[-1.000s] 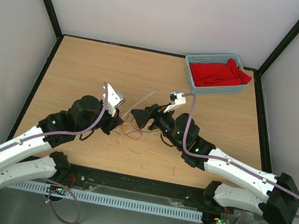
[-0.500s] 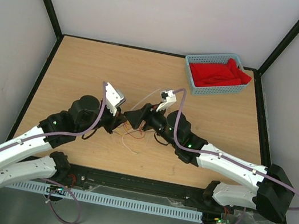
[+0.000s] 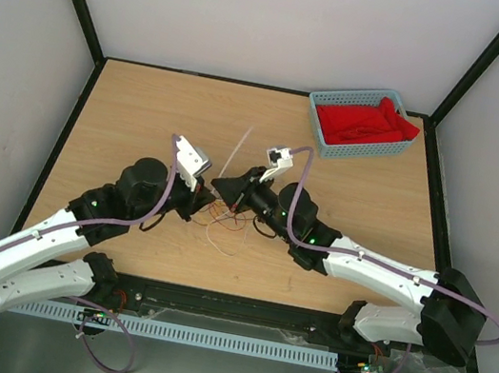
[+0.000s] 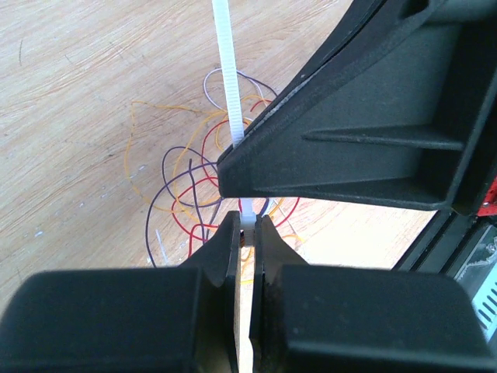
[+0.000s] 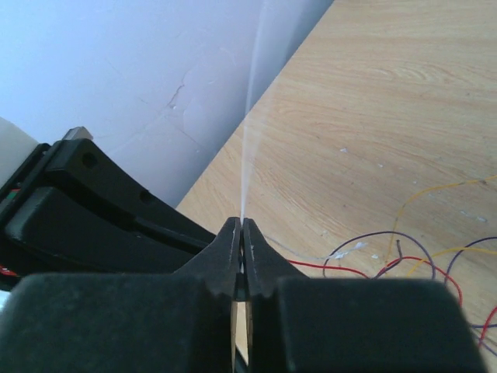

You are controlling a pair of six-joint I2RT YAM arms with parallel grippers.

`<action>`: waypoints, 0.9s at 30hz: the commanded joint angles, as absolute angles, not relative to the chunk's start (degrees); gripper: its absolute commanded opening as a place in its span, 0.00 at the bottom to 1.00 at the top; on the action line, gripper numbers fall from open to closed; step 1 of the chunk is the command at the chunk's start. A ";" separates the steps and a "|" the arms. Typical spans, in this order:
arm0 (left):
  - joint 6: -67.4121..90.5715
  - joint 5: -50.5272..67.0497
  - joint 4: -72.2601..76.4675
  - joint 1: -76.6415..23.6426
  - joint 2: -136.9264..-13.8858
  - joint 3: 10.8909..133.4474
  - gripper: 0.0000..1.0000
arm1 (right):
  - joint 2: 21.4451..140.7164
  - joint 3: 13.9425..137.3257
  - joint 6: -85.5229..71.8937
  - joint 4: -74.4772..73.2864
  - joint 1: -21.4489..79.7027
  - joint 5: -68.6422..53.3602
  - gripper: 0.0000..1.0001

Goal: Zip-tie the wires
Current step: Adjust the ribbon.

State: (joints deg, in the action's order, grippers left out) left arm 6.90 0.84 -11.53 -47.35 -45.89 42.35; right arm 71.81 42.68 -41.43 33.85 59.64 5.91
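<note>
The wires point(image 3: 224, 222) lie as a loose tangle of red, orange and dark strands on the wooden table between both arms, and also show as the wires point(image 4: 183, 189) and the wires point(image 5: 404, 250). A white zip tie point(image 4: 227, 74) is held up in the air above the tangle. My left gripper point(image 4: 247, 222) is shut on its lower end, well above the wires. My right gripper point(image 5: 241, 226) is shut on the thin strap of the zip tie point(image 5: 250, 132), right above the left gripper point(image 3: 203, 200). In the top view the right gripper point(image 3: 222, 186) nearly touches the left one, and the strap's free end point(image 3: 237, 151) points away from me.
A blue basket point(image 3: 373, 151) holding a red cloth point(image 3: 367, 122) stands at the table's back right corner. The right gripper's black body point(image 4: 365, 116) fills the upper right of the left wrist view. White walls and black frame posts enclose the table.
My right gripper has moved left to the left gripper and gone from open to shut on the zip tie's strap. The left arm has stayed put.
</note>
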 commanded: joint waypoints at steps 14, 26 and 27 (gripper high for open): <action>10.52 1.48 -8.42 -47.75 -43.49 38.08 0.00 | 72.17 48.14 -33.04 31.90 53.59 13.42 0.00; 13.27 -0.63 -5.10 -47.85 -42.89 34.11 0.09 | 73.23 48.15 -34.53 32.73 53.13 4.91 0.00; 12.85 -1.00 -5.19 -47.82 -42.97 34.80 0.13 | 73.34 47.28 -35.58 33.84 53.11 3.16 0.00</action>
State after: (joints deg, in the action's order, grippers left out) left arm 12.95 -1.63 -0.84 -47.24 -43.81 34.54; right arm 74.00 46.76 -34.04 26.72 55.51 3.75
